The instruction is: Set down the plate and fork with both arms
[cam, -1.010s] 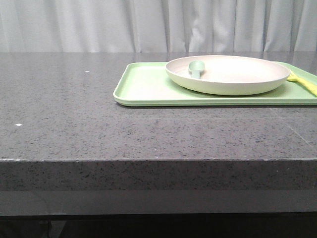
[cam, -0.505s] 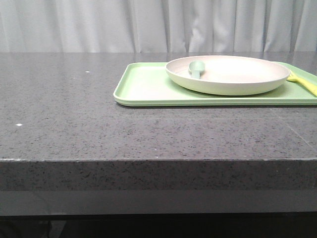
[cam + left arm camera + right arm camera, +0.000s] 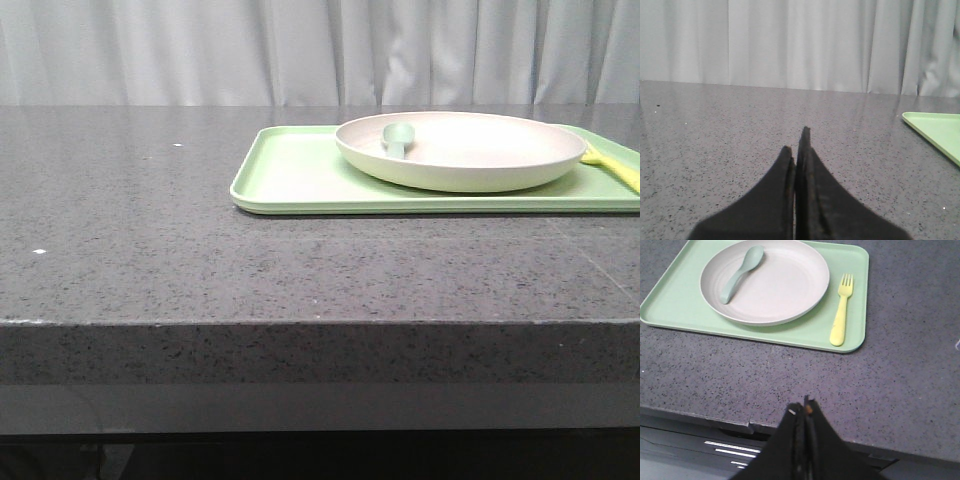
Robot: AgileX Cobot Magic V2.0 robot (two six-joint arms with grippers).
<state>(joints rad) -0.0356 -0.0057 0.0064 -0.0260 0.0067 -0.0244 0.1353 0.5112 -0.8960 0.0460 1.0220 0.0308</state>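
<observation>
The cream plate [image 3: 460,150] rests on a light-green tray [image 3: 290,180] at the right of the table, a grey-green spoon [image 3: 396,136] lying in it. Only a tip of the pale-yellow fork [image 3: 612,167] shows beside the plate at the frame's right edge. The right wrist view looks down on the plate [image 3: 775,285], with the fork [image 3: 841,310] flat on the tray beside it. My right gripper [image 3: 803,411] is shut and empty, over the table's front edge, well short of the tray. My left gripper [image 3: 796,142] is shut and empty above bare table, the tray's corner [image 3: 935,130] off to one side.
The grey speckled table [image 3: 150,230] stretches bare to the left of the tray. Pale curtains [image 3: 300,50] hang behind it. In the right wrist view the spoon [image 3: 740,272] lies across the plate, and the table's front edge [image 3: 700,415] drops to a dark frame.
</observation>
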